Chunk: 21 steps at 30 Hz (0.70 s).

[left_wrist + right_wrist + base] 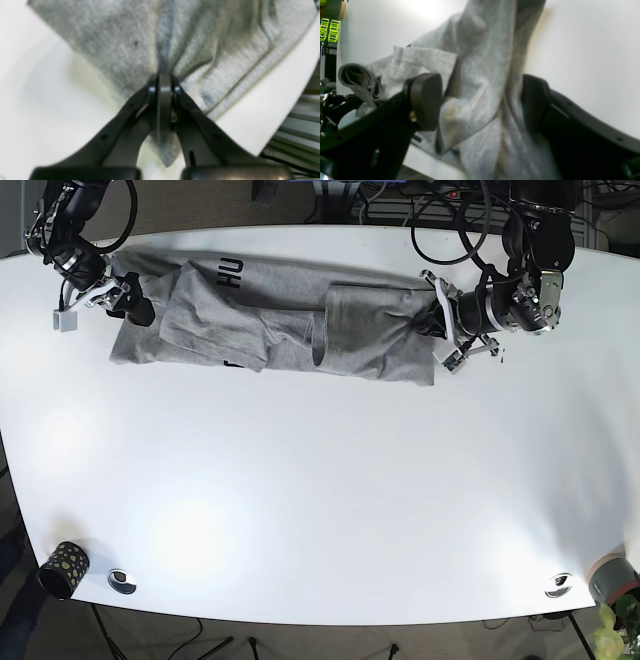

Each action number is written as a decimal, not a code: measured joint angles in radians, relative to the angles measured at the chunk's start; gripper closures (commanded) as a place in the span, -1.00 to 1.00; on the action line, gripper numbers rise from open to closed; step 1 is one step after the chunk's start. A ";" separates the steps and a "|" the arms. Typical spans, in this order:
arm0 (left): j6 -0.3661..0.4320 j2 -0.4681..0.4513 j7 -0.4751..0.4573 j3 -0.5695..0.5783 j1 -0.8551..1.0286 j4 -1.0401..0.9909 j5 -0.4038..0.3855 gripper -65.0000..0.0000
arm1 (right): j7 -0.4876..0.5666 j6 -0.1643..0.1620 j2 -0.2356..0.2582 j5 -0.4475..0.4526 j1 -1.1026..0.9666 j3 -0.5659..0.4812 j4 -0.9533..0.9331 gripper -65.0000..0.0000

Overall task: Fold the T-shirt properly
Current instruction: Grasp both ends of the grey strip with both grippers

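The grey T-shirt [280, 320] lies rumpled in a long strip between both claws, left gripper [163, 80] pinching its edge, right gripper [480, 100] spread around a bunched fold.

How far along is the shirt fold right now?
Partly done: the T-shirt lies as a long band across the table, sides folded in. In hand: the left end effector is clamped on one end; the right end effector straddles bunched cloth, jaws apart. Left: folding the band end to end.
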 measured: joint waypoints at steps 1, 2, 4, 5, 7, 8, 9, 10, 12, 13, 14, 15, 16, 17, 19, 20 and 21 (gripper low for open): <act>0.000 -0.001 0.000 0.000 0.000 0.000 0.003 1.00 | -0.002 0.000 0.000 0.000 0.001 0.000 0.000 -0.41; 0.000 -0.001 0.000 0.000 0.000 0.000 0.003 1.00 | -0.002 0.000 0.000 0.000 0.002 -0.002 0.000 -0.41; 0.000 -0.001 0.000 -0.001 0.000 0.000 0.003 1.00 | -0.002 0.000 0.000 0.000 0.002 -0.005 0.000 -0.41; 0.000 -0.001 0.000 -0.001 -0.001 -0.002 0.003 1.00 | -0.001 0.000 0.000 0.000 0.002 -0.011 0.000 -0.41; 0.000 -0.001 0.001 -0.001 -0.007 -0.005 0.002 1.00 | 0.006 -0.001 0.005 0.005 0.000 -0.037 0.002 -0.41; 0.000 -0.001 0.005 -0.001 -0.009 -0.006 0.002 1.00 | 0.006 0.000 0.005 0.005 0.000 -0.048 0.003 -0.41; 0.000 0.000 0.006 -0.001 -0.011 -0.006 0.003 1.00 | 0.006 0.000 0.005 0.007 0.000 -0.057 0.005 -0.41; 0.000 -0.001 0.007 -0.001 -0.012 -0.006 0.003 1.00 | 0.006 0.000 0.003 0.013 0.003 -0.071 0.005 -0.41; 0.000 -0.001 0.007 -0.001 -0.011 -0.007 0.003 1.00 | 0.015 0.000 -0.006 0.017 0.005 -0.091 0.006 -0.41; 0.000 -0.001 0.006 -0.001 -0.011 -0.007 0.003 1.00 | 0.019 0.000 -0.014 0.021 0.006 -0.097 0.006 -0.41; 0.000 -0.001 0.007 -0.001 -0.011 -0.007 0.003 1.00 | 0.024 0.000 -0.023 0.026 0.005 -0.100 0.006 -0.41; 0.000 -0.001 0.007 -0.001 -0.011 -0.007 0.003 1.00 | 0.025 0.000 -0.031 0.027 0.006 -0.102 0.007 -0.40; 0.000 -0.001 0.007 -0.001 -0.011 -0.007 0.003 1.00 | 0.026 0.000 -0.037 0.031 0.005 -0.103 0.008 -0.39; 0.000 -0.001 0.006 -0.001 -0.011 -0.007 0.002 1.00 | 0.026 0.001 -0.040 0.035 0.005 -0.104 0.008 -0.35; 0.000 -0.001 0.006 -0.001 -0.010 -0.007 0.003 1.00 | 0.024 0.000 -0.040 0.034 0.008 -0.104 0.008 -0.15; 0.000 -0.001 0.006 -0.001 -0.010 -0.007 0.003 1.00 | 0.022 0.000 -0.039 0.031 0.008 -0.104 0.007 -0.01; 0.000 0.000 0.006 -0.002 -0.010 -0.007 0.003 1.00 | 0.020 0.000 -0.039 0.022 0.008 -0.104 0.007 0.10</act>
